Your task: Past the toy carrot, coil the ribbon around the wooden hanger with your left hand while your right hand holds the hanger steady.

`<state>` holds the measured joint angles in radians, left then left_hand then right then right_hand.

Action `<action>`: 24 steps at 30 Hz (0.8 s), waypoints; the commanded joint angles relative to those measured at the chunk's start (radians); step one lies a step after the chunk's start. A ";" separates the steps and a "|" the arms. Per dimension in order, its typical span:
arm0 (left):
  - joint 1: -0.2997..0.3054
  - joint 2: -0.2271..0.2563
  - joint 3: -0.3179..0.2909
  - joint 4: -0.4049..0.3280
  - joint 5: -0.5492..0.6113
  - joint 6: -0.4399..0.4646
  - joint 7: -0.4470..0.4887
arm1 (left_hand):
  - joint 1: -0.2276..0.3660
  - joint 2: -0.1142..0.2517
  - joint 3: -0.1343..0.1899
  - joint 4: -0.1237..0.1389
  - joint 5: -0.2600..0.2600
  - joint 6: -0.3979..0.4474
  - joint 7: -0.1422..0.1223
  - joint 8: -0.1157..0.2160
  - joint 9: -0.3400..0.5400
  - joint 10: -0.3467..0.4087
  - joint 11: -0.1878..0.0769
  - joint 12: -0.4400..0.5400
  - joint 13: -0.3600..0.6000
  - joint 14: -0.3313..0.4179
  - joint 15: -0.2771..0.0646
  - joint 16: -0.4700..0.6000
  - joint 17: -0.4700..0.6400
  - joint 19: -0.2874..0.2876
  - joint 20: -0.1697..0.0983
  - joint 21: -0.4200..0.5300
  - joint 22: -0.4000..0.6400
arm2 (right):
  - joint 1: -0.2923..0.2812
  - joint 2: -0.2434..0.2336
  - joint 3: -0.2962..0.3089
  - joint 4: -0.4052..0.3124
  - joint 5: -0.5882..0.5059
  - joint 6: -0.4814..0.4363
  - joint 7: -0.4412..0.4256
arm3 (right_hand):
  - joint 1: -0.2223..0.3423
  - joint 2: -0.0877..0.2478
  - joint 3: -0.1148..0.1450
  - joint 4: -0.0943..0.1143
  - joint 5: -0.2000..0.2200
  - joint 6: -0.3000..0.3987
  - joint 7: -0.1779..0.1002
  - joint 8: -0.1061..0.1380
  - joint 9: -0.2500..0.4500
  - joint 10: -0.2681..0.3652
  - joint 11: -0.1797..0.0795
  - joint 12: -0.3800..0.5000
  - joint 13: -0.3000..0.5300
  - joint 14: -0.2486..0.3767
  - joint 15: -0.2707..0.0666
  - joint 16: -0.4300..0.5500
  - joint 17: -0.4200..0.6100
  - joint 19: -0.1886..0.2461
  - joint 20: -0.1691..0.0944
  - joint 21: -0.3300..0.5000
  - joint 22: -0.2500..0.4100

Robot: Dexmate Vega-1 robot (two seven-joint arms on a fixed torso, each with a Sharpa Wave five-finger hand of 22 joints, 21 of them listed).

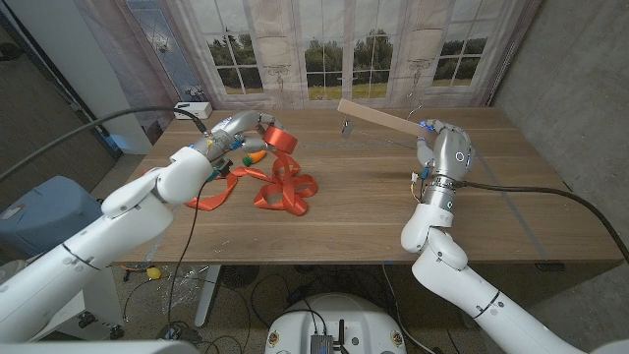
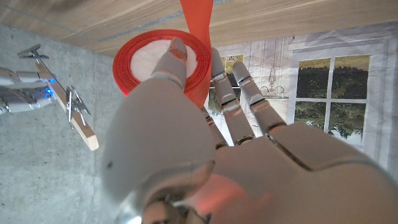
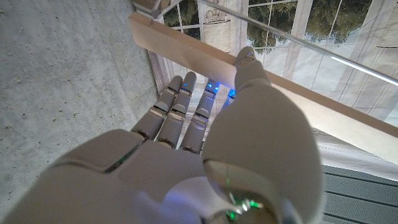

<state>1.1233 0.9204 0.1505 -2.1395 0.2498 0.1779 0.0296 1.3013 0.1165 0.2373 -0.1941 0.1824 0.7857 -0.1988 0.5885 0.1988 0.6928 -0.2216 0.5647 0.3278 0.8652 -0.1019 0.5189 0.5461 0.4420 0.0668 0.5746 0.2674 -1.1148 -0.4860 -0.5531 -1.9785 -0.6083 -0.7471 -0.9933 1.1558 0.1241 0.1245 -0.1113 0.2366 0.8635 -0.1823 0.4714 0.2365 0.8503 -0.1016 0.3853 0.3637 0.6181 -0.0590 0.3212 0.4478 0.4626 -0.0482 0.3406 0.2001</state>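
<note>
Both hands are engaged: the right hand (image 1: 439, 147) grips the pale wooden hanger (image 1: 378, 117) aloft, while the left hand (image 1: 236, 133) holds the orange ribbon roll (image 1: 283, 140) near the toy carrot (image 1: 254, 156), apparently about to carry it across for coiling.

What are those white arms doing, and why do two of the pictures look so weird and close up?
Those arms belong to a robot standing at a wooden table. One camera sits on its head and looks down. The other two sit on its wrists, so you see the palm sides of its own hands, turned around. The left hand holds an orange ribbon roll, and loose ribbon lies on the table beside a toy carrot. The right hand holds a wooden hanger up off the table.
</note>
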 commanded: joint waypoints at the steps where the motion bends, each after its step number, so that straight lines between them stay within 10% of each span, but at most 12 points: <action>1: -0.076 0.006 -0.056 0.095 -0.294 -0.061 -0.050 | 0.048 0.038 0.044 0.032 0.008 0.159 0.174 0.006 0.025 0.168 0.045 0.198 0.178 0.018 -0.107 -0.007 0.002 -0.002 0.008 0.011 0.007 | -0.006 0.002 -0.015 0.033 -0.011 0.040 -0.036 | 0.029 0.036 0.000 0.007 0.005 0.178 0.156 0.005 0.027 0.009 -0.003 0.008 0.004 0.006 -0.166 -0.008 0.004 -0.002 -0.031 0.007 0.002; 24: -0.485 -0.037 0.164 0.308 -0.521 -0.171 -0.228 | 0.059 0.037 0.062 0.031 0.014 0.138 0.192 0.010 0.057 0.151 0.067 0.209 0.207 0.022 -0.096 -0.044 -0.006 -0.012 0.021 0.051 0.020 | 0.086 -0.025 -0.154 0.088 -0.152 0.093 0.044 | 0.032 0.035 -0.005 0.008 0.005 0.180 0.155 0.004 0.026 0.015 -0.004 0.005 0.005 0.007 -0.166 -0.014 0.008 -0.005 -0.033 0.011 0.002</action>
<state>0.8051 0.9035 0.2229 -1.9018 -0.2058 0.0464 -0.1296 1.3161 0.1036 0.2527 -0.2015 0.1891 0.7613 -0.1744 0.5925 0.2397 0.6930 -0.2218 0.5648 0.3278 0.8742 -0.1038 0.4799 0.5373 0.4277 0.0809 0.6176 0.2813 -1.0652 -0.5065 -0.6620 -1.9155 -0.7132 -0.6817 -0.9877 1.1558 0.1241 0.1203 -0.1074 0.2372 0.8635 -0.1823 0.4752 0.2365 0.8523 -0.1041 0.3892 0.3641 0.6181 -0.0589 0.3104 0.4526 0.4626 -0.0482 0.3445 0.2002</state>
